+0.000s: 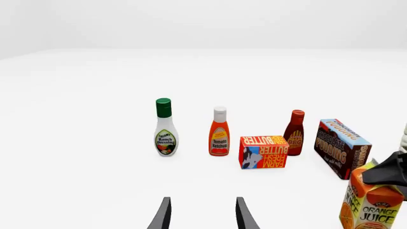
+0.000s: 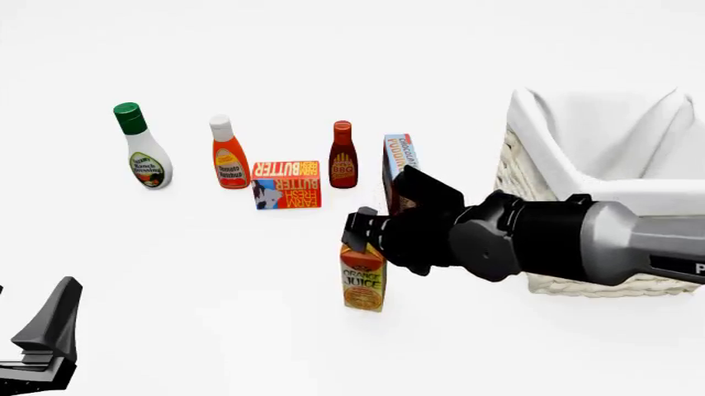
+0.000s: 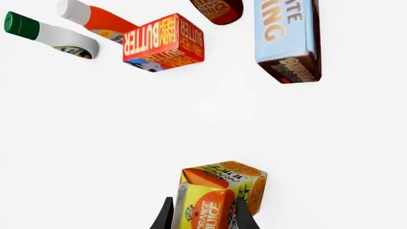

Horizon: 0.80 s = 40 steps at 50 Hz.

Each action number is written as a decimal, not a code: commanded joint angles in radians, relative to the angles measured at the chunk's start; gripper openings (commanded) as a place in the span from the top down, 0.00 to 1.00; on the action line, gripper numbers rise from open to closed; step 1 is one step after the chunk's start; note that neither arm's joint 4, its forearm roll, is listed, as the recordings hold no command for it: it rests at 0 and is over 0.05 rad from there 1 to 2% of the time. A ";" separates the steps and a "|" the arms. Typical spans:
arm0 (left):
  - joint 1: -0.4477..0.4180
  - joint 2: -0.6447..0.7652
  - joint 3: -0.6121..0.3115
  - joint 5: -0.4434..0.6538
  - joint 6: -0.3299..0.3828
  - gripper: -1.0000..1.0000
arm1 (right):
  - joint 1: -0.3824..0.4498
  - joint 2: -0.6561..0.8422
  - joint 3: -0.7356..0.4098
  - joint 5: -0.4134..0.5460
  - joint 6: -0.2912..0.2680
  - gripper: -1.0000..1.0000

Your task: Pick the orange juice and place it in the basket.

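Observation:
The orange juice (image 2: 362, 285) is a tall orange-yellow carton standing upright on the white table, left of the basket (image 2: 527, 177). It also shows in the left wrist view (image 1: 372, 205) and the right wrist view (image 3: 222, 188). My right gripper (image 2: 361, 233) is down over the carton's top, its fingers (image 3: 167, 214) spread on either side of the gable; it is open. The basket is cream wicker with a white liner, at the right. My left gripper (image 2: 44, 338) is open and empty at the near left, far from the carton; its fingers (image 1: 163, 214) show in the left wrist view.
Behind the carton stands a row: ranch dressing bottle (image 2: 144, 161), ketchup bottle (image 2: 229, 157), flat butter box (image 2: 286, 185), dark red sauce bottle (image 2: 343, 157) and chocolate pudding box (image 2: 399, 161). My right arm (image 2: 573, 239) crosses in front of the basket.

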 commanded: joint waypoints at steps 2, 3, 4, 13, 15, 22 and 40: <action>0.000 0.000 0.000 0.000 0.000 0.00 | 0.022 -0.002 -0.009 0.001 -0.020 1.00; 0.000 0.000 0.000 0.000 0.000 0.00 | 0.020 -0.006 -0.010 -0.001 -0.022 1.00; 0.000 0.000 0.000 0.000 0.000 0.00 | 0.019 -0.009 -0.012 0.002 -0.027 1.00; 0.000 0.000 0.000 0.000 0.000 0.00 | 0.004 -0.066 -0.020 0.012 -0.064 1.00; 0.000 0.000 0.000 0.000 0.000 0.00 | -0.003 -0.079 -0.023 0.017 -0.074 1.00; 0.000 0.000 0.000 0.000 0.000 0.00 | -0.011 -0.133 -0.013 0.021 -0.095 1.00; 0.000 0.000 0.000 0.000 0.000 0.00 | -0.011 -0.270 0.031 0.009 -0.123 1.00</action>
